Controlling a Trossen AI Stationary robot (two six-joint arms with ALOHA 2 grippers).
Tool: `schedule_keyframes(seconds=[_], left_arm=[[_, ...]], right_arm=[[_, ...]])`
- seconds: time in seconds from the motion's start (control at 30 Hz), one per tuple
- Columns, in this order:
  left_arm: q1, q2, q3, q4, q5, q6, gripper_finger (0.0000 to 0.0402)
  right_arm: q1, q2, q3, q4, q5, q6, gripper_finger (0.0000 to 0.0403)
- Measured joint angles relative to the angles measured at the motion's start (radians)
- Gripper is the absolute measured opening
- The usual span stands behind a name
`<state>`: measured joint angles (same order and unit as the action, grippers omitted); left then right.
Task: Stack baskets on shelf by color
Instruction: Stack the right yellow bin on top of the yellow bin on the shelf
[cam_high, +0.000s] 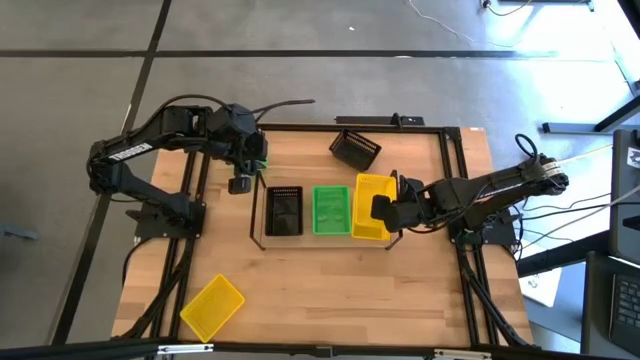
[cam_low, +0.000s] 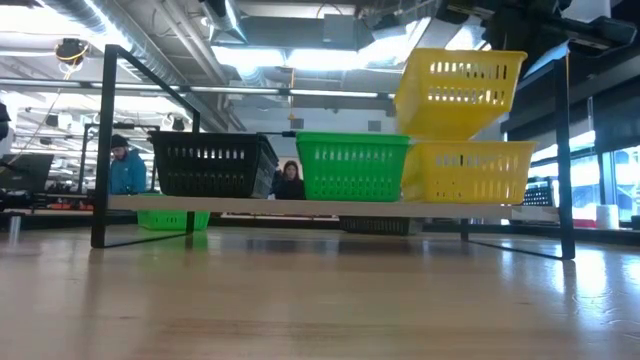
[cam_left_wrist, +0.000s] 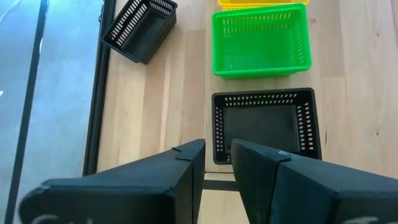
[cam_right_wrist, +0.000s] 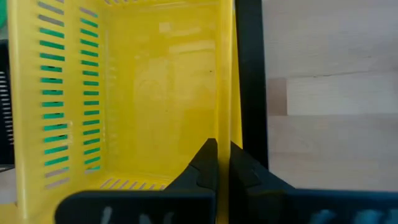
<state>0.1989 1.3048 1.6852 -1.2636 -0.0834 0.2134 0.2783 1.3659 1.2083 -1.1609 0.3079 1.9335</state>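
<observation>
Entry: we logged the right gripper (cam_right_wrist: 222, 163) clenched on the rim of a tilted yellow basket (cam_low: 458, 92), directly over its twin (cam_low: 478, 171) on the shelf (cam_low: 330, 206). Left gripper (cam_left_wrist: 217, 163) nearly closed, empty, black basket (cam_left_wrist: 266, 124) just ahead.

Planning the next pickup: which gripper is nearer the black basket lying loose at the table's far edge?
Right. The left gripper hovers by the shelf's black end, diagonally across from the loose black basket. The right gripper is nearer, clamped on the upper yellow basket.
</observation>
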Motion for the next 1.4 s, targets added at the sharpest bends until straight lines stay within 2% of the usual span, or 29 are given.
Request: schedule_keyframes(seconds=[0.23,0.63,1.4], left_arm=[[0.0,0.0,0.0,0.0,0.0,0.0,0.0069],[0.0,0.0,0.0,0.0,0.0,0.0,0.0069],[0.0,0.0,0.0,0.0,0.0,0.0,0.0069]], right_arm=[[0.0,0.0,0.0,-0.002,-0.017,0.0,0.0002],[0.0,0.0,-0.059,0.083,-0.028,-0.007,0.0046],[-0.008,0.0,-0.069,0.077,-0.023,-0.005,0.0047]])
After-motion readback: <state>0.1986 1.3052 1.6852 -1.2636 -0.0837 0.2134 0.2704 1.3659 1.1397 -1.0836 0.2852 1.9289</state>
